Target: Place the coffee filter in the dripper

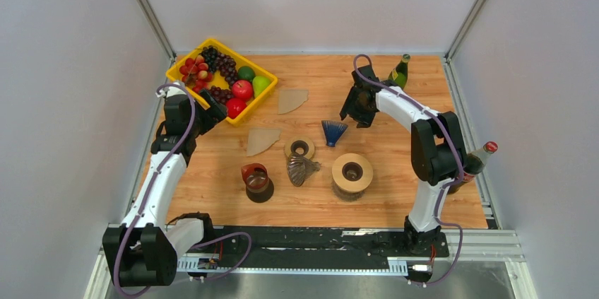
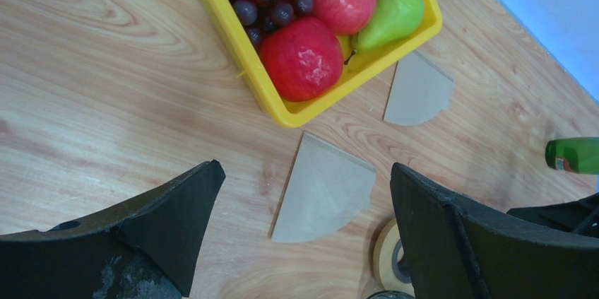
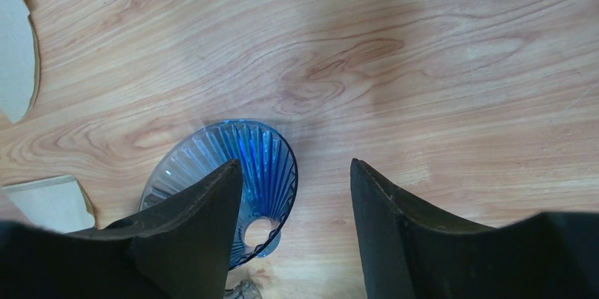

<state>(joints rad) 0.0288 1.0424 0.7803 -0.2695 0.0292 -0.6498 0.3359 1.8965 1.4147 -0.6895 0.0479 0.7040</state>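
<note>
Two pale paper coffee filters lie flat on the wooden table, one (image 1: 263,140) (image 2: 325,189) at centre left and one (image 1: 292,100) (image 2: 418,90) beside the yellow tray. A blue ribbed dripper (image 1: 333,131) (image 3: 272,161) lies on its side mid-table. My left gripper (image 1: 215,109) (image 2: 304,168) hangs open by the tray's front corner, touching nothing. My right gripper (image 1: 360,112) (image 3: 295,163) is open just behind the blue dripper. Its left finger (image 3: 191,221) covers part of the dripper's cone, and the cone's edge and bare table show between the jaws.
A yellow tray (image 1: 185,85) (image 2: 244,55) of fruit stands at the back left. A dark ribbed dripper (image 1: 301,169), a brown glass dripper (image 1: 255,178) and two wooden rings (image 1: 300,148) (image 1: 352,173) sit near the front. Bottles stand at the back (image 1: 400,71) and the right edge (image 1: 477,161).
</note>
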